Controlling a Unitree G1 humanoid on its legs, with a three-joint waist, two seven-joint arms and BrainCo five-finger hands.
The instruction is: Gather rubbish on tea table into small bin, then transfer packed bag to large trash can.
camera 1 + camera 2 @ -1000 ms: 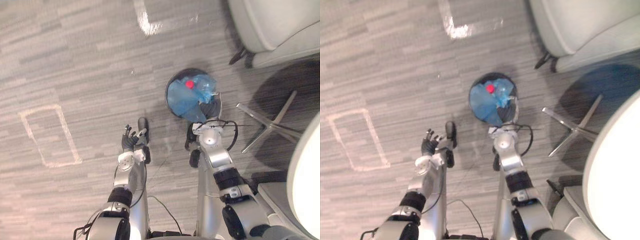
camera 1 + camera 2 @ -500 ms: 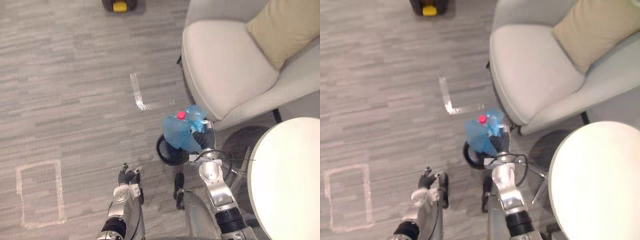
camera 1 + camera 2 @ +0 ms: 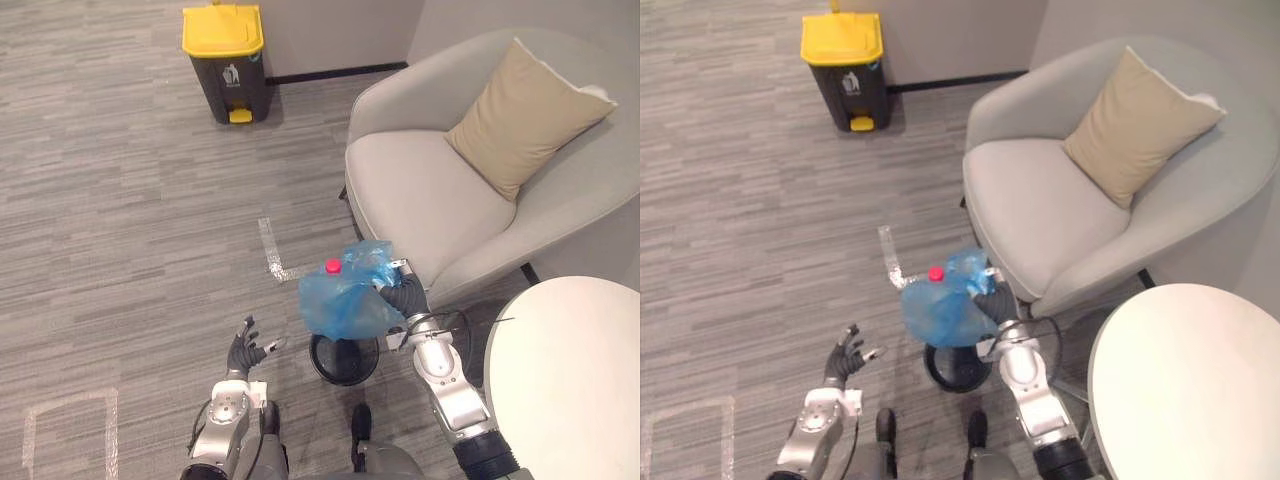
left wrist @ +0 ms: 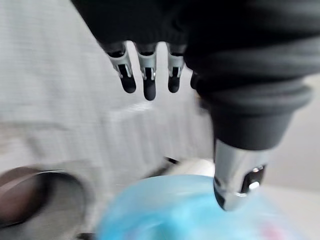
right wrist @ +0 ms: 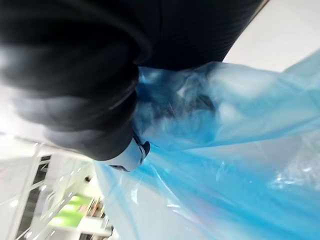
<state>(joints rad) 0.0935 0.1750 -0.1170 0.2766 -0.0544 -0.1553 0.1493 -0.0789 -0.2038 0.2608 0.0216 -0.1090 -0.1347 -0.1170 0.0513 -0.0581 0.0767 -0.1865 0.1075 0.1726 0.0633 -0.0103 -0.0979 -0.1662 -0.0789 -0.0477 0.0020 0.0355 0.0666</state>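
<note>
My right hand (image 3: pixel 402 297) is shut on the gathered top of a blue plastic rubbish bag (image 3: pixel 343 303), which hangs in the air with a red cap (image 3: pixel 333 266) showing inside. The bag (image 5: pixel 240 165) bunches against the hand's dark cover in the right wrist view. Just under the bag, the small black bin (image 3: pixel 344 361) stands on the floor. My left hand (image 3: pixel 243 350) is open to the left of the bin, holding nothing; its straight fingers (image 4: pixel 145 75) reach out to the left of the bag (image 4: pixel 195 210). The large dark trash can with a yellow lid (image 3: pixel 225 58) stands far ahead by the wall.
A grey armchair (image 3: pixel 430 190) with a tan cushion (image 3: pixel 520 115) stands close on the right, behind the bag. The round white tea table (image 3: pixel 570 380) is at the lower right. White tape marks (image 3: pixel 272 250) lie on the grey floor between me and the trash can.
My right hand has lifted the blue bag up out of the small bin. The camera has swung upward, bringing the armchair and the trash can into view. The left hand stays open.
</note>
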